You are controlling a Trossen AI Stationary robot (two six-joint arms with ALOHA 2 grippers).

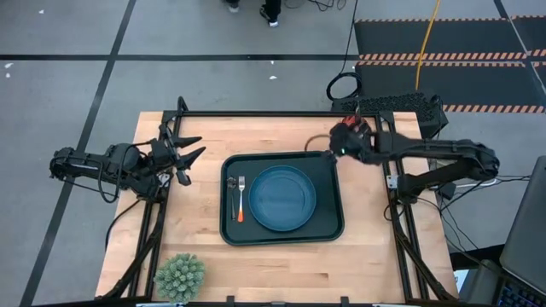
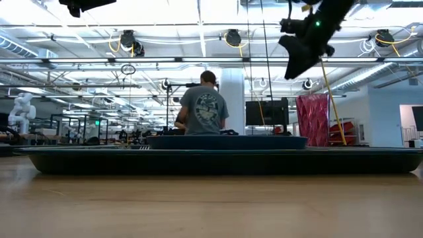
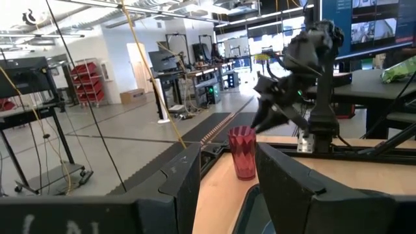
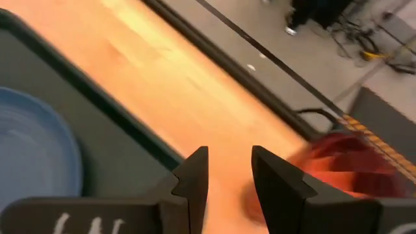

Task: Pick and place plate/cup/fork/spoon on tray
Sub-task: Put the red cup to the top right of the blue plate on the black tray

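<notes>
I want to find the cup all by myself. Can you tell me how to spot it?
Start at the big dark tray in the middle of the wooden table. Go to the tray's far right corner, where the right end effector hovers above bare wood. The cup stands there outside the tray: a small, ribbed, see-through red tumbler, the only red thing and the only upright one.

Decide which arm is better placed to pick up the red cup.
The right: its tool hangs just above the cup beyond the tray's far right corner, while the left tool waits across the table.
</notes>
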